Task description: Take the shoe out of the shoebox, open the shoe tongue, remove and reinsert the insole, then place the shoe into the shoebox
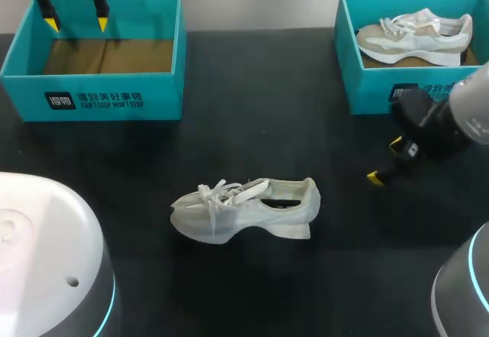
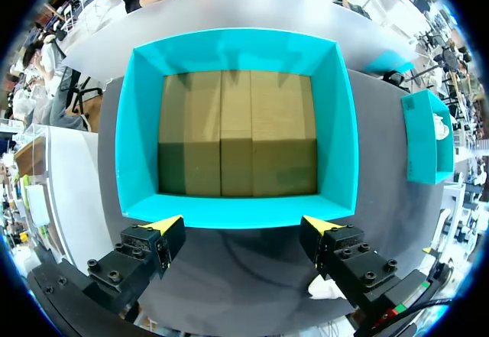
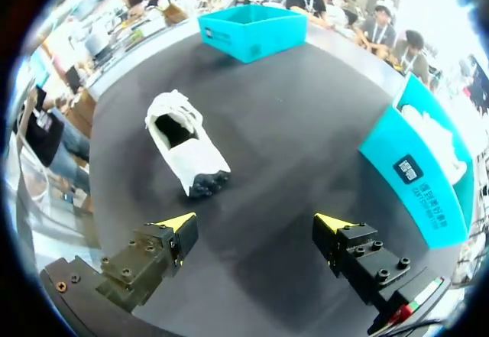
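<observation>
Black table [image 1: 306, 123] carries two teal boxes: the empty shoebox [image 1: 92, 96] at ten o'clock and a second shoebox [image 1: 367, 85] at two o'clock, with a beige-and-white shoe [image 1: 416, 37] inside. Out of both, the white shoe [image 1: 244, 209] lies near the centre, toe toward nine o'clock. The left gripper [image 1: 76, 24] hangs above the empty shoebox, fingers spread and holding nothing. The right gripper [image 1: 384, 161] sits at three o'clock of the white shoe, well apart, fingers likewise released

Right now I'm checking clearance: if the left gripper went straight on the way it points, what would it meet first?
Probably the empty turquoise cardboard shoebox: its brown floor, or perhaps the near wall; depth is unclear.
</observation>
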